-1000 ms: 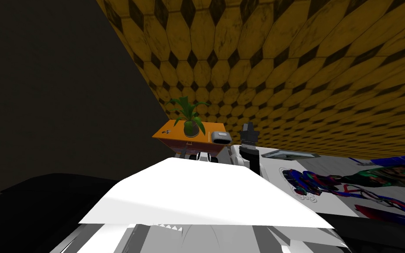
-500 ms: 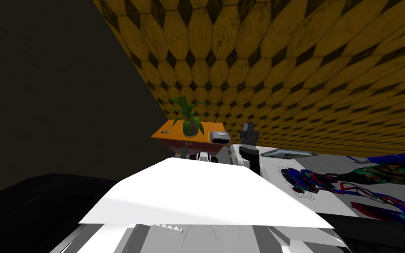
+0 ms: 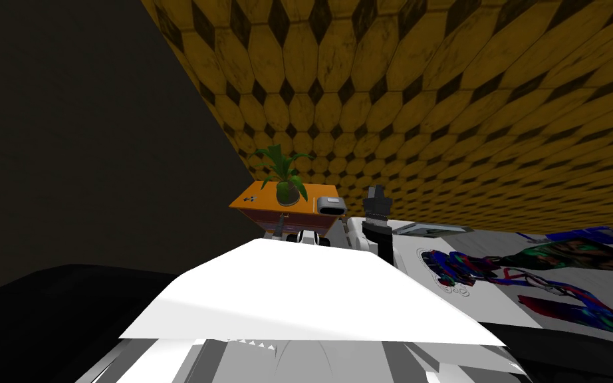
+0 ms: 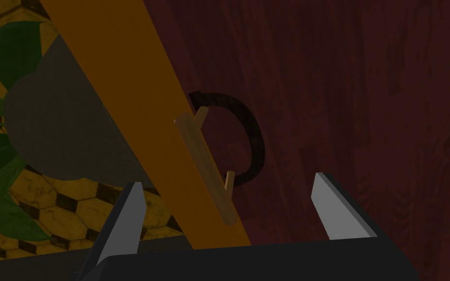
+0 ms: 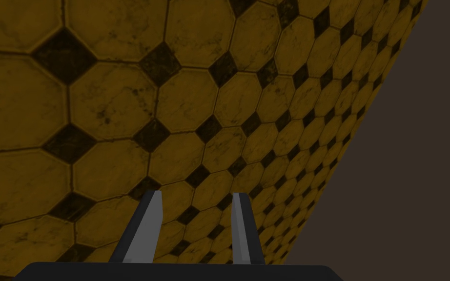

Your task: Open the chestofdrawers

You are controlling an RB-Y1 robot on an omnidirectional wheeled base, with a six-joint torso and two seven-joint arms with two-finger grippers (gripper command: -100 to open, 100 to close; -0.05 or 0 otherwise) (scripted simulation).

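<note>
The chest of drawers (image 3: pixel 262 199) has an orange top and a dark red wood front (image 4: pixel 365 97). It stands against the tiled wall just beyond my chest. In the left wrist view a pale wooden bar handle (image 4: pixel 204 163) sits on the front next to the orange top edge (image 4: pixel 121 73), with a dark curved mark behind it. My left gripper (image 4: pixel 229 207) is open, and the handle lies between its fingers, a little ahead of the tips and not touched. My right gripper (image 3: pixel 378 193) is raised beside the chest's right corner. Its fingers (image 5: pixel 146 229) stand a narrow gap apart with nothing between them.
A potted green plant (image 3: pixel 287 176) and a small grey device (image 3: pixel 330 206) stand on the chest's top. A bed with a white, blue and red patterned cover (image 3: pixel 531 279) lies to the right. A yellow and black tiled wall (image 3: pixel 431 100) runs behind, and a dark wall (image 3: pixel 86 133) is on the left.
My head camera has shifted slightly: the tiled wall and bed cover have slid across the picture. The chest of drawers has slid slightly left in the picture too, my left gripper has risen a little, and my right arm holds its place.
</note>
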